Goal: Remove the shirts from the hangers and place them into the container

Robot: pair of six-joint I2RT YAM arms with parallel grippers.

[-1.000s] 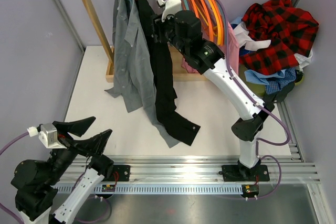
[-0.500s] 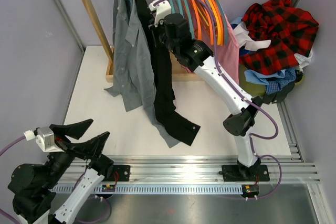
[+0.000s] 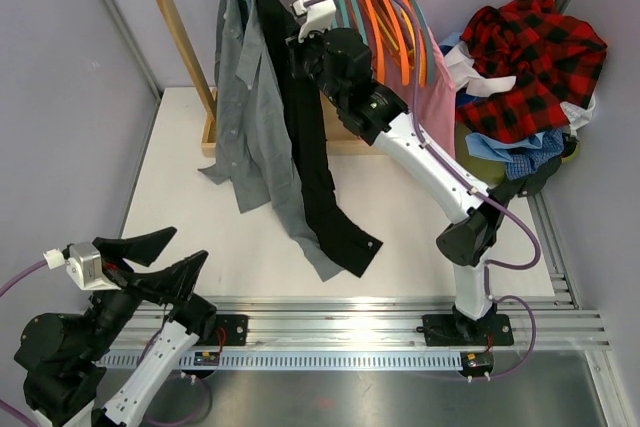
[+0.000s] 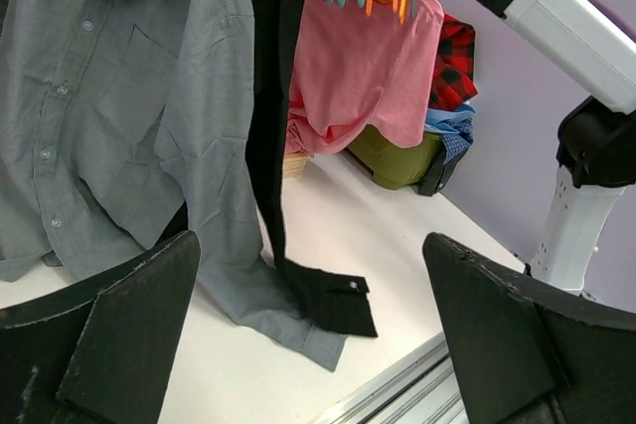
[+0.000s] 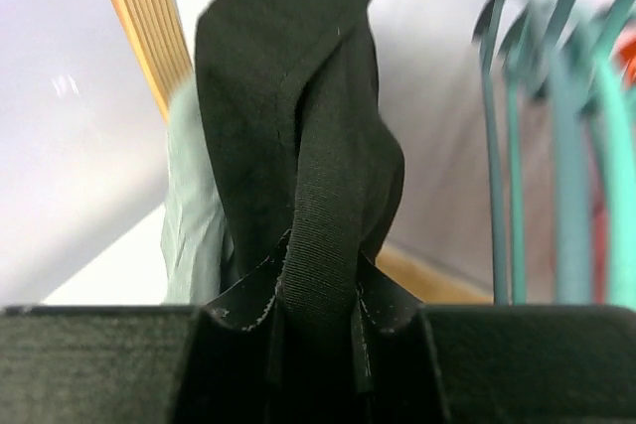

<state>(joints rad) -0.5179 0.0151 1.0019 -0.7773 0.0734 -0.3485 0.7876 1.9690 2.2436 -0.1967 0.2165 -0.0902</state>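
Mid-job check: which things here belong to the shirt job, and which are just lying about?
Job: black shirt, pinched in the right hand; grey shirt; pink garment; red-and-black plaid shirt; teal and orange hangers; yellow-green bin.
Lying about: wooden rack; blue clothes on the bin pile.

Fingers [image 5: 99, 364] are pinching a fold of the black shirt [image 5: 298, 116], bunching it between them. Grey shirt [image 5: 189, 225] is peeking out behind at left, wooden post [image 5: 144, 7] above it, teal hangers [image 5: 566, 146] hanging at right.
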